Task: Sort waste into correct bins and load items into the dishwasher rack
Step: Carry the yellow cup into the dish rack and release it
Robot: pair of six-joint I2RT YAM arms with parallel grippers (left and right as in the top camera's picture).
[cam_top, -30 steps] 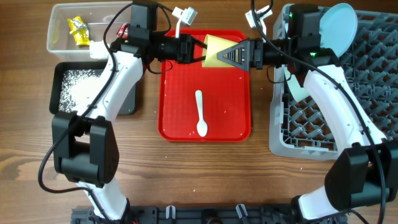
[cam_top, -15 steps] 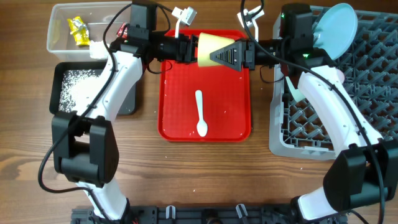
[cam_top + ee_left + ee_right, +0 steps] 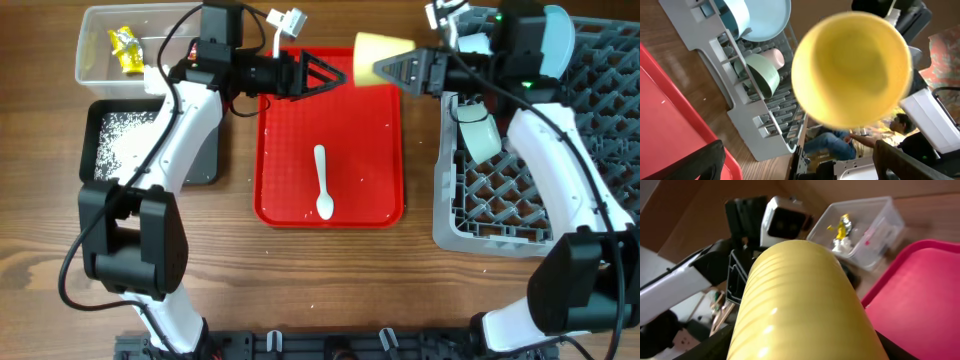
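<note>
Holding the yellow cup on its side in the air, my right gripper has both fingers closed against its wall. The cup hangs over the far edge of the red tray, between the tray and the near corner of the dishwasher rack. In my right wrist view the ribbed side of the cup fills most of the picture.

My left gripper has its jaws spread wide and holds nothing. It points at the cup from the other side, with only a small gap between its tips and the cup. In my left wrist view I see one round end of the cup straight ahead, but I cannot tell if it is the mouth or the base.

The white spoon lies alone in the middle of the red tray.

In the rack, the light-blue plate stands on its edge at the far side. A pale bowl leans between the dividers below it, and the pink cup is just to the right of this bowl.

To my left, the clear tub contains a yellow wrapper. Beside it, the black tray has white rice grains scattered inside.
</note>
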